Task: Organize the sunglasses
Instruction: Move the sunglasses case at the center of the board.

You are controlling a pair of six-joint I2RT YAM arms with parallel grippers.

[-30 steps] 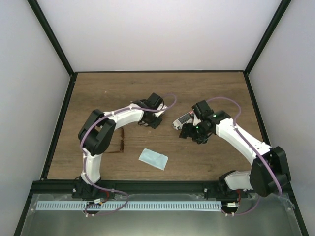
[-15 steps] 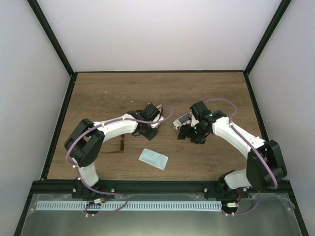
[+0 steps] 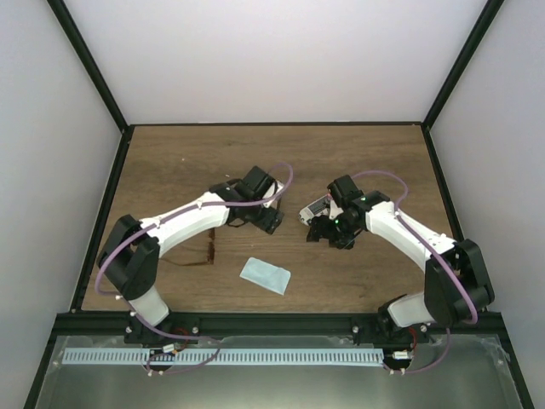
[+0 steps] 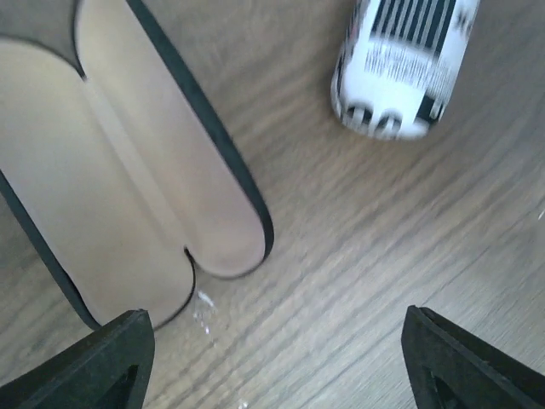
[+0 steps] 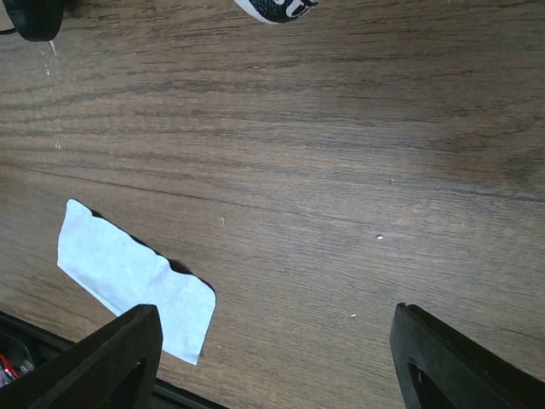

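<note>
Brown sunglasses (image 3: 209, 249) lie at eight o'clock from the wide-open left gripper (image 4: 277, 366), right gripper (image 5: 272, 358) equally wide; a hasty reach could nudge the tan case (image 4: 128, 170).

Bare tabletop (image 4: 341, 256) lane between open tan case (image 4: 128, 170) and striped case (image 4: 404, 68), blue cloth (image 5: 136, 281) flat nearby

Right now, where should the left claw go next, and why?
Probably over to the sunglasses to pick them up. The left claw hangs open and empty above the open case, whose tan inside looks bare where it shows, while the sunglasses lie on the table beside that arm.
</note>
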